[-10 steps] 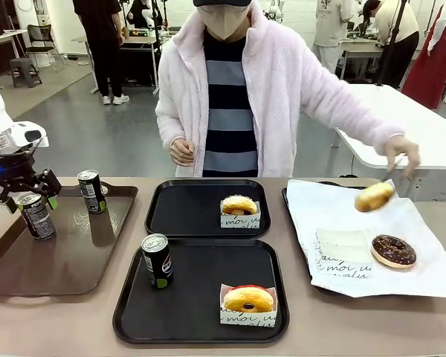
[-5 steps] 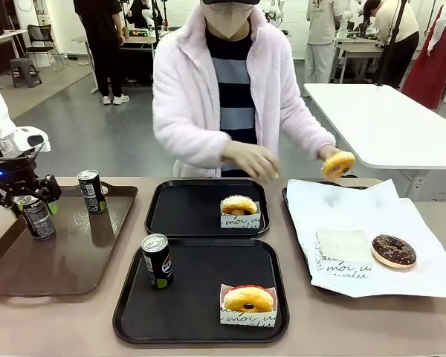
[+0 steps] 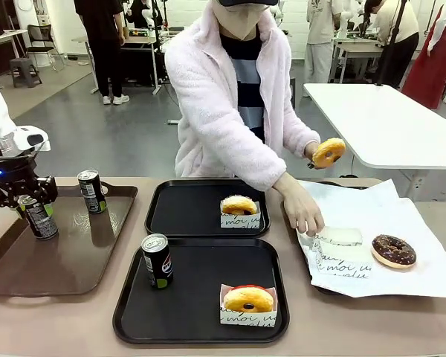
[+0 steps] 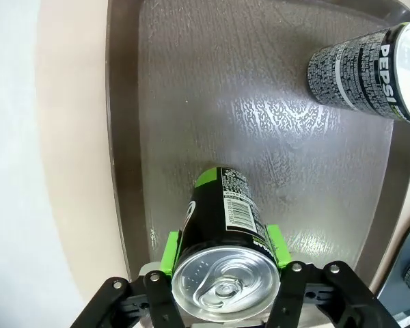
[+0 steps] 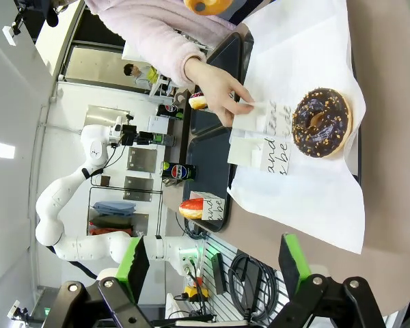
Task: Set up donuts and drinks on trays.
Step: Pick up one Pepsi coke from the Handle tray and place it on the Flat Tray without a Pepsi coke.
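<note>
On the brown tray my left gripper is shut on a black soda can. From the left wrist, its green pads press both sides of that upright can. A second can stands farther back on the same tray. The near black tray holds a third can and a sleeved glazed donut. The far black tray carries another sleeved donut. My right gripper hangs open and holds nothing, off to the side of the paper-lined tray.
The person holds a glazed donut in the air and rests the other hand on a white paper sleeve. A chocolate donut lies on the white paper at the right. A white table stands behind.
My left gripper has shut on the can. The person carried the glazed donut leftward and reached the other hand down to the paper sleeves.
</note>
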### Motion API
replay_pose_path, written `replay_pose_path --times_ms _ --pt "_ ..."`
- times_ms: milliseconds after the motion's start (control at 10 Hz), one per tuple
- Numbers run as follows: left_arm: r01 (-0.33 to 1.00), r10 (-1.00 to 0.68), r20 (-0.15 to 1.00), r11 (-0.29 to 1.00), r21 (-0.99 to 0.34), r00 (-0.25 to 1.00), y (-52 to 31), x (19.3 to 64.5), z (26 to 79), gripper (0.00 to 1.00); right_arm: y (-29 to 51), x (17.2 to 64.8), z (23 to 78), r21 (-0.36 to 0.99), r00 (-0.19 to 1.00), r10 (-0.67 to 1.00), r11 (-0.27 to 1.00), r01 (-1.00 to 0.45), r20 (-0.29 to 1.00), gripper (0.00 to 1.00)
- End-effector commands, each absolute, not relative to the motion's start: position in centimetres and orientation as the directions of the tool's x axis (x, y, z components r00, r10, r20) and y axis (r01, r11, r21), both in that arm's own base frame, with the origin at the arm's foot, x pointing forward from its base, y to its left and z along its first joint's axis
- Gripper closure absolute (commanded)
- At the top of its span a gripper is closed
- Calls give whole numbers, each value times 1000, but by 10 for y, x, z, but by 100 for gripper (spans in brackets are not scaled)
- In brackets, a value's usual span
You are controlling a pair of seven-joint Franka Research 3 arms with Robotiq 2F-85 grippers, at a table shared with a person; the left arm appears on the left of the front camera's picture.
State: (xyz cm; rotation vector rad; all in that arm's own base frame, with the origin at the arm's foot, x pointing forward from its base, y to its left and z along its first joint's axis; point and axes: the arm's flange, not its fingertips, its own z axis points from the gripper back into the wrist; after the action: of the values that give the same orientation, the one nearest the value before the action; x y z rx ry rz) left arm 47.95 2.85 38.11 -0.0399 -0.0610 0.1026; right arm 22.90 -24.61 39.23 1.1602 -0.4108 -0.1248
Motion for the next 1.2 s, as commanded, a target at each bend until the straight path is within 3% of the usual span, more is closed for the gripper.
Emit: replay_pose_path --times_ms 0,500,1100 --pt "-103 105 50 994 -25 993 25 482 396 99 -248 228 391 910 919 -297 394 -129 258 0" --pt "-62 64 126 998 -20 990 -31 449 512 100 -248 228 391 910 919 -297 394 -129 258 0" --pt "-7 9 163 1000 -12 987 -125 455 522 100 -248 228 391 910 919 -297 394 -129 258 0"
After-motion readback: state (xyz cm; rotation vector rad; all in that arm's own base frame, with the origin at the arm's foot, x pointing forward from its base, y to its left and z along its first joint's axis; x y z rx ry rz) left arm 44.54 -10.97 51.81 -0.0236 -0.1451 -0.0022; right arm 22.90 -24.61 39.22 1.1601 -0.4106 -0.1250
